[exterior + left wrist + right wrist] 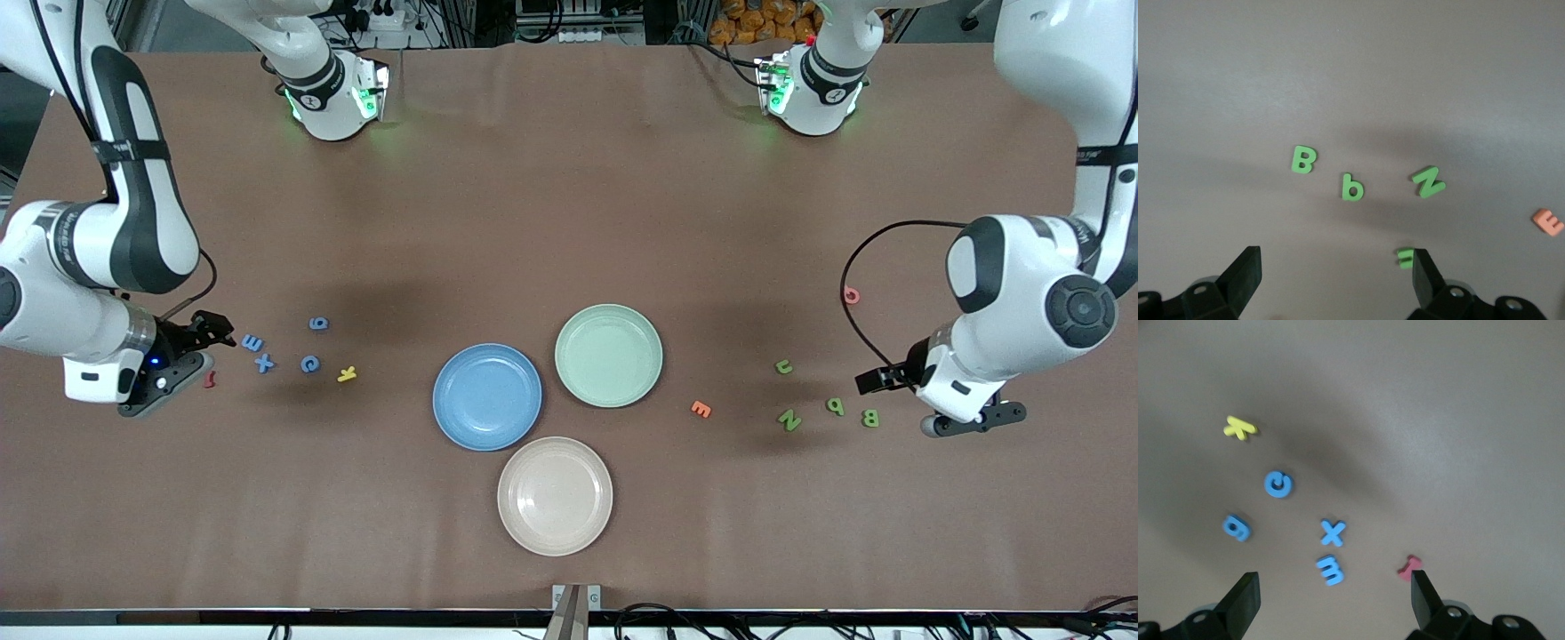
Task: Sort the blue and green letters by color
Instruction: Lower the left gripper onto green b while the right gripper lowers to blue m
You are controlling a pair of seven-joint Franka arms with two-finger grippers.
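Right now I have both arms low at their own ends of the table. The left gripper point(1338, 280) hangs over the green letters, jaws spread wide and holding nothing; the right gripper point(1331, 600) hangs over the blue ones, equally wide apart and empty. In the front view each gripper's fingertips are visible past its own wrist.

From the left wrist I read the green B point(1303, 160), the green P point(1352, 188), which looks like a lowercase b from this angle, and the green N point(1429, 181) clearly. The green J point(1405, 257) is half covered by one fingertip point(1428, 280), so I only see a sliver; in the front view it lies a little farther from the camera than its three neighbours. The orange E point(1548, 222) is whole, just inside that picture's edge.

From the right wrist I see the blue E point(1331, 570), blue X point(1333, 533), blue C point(1278, 484) and blue 6 point(1237, 527) lying loose and apart, with the yellow K point(1240, 427) beside them. A dark red character point(1409, 567) sits against a fingertip; I cannot read its shape.

The blue plate point(487, 396), green plate point(609, 356) and pale pink plate point(555, 495) cluster mid-table.
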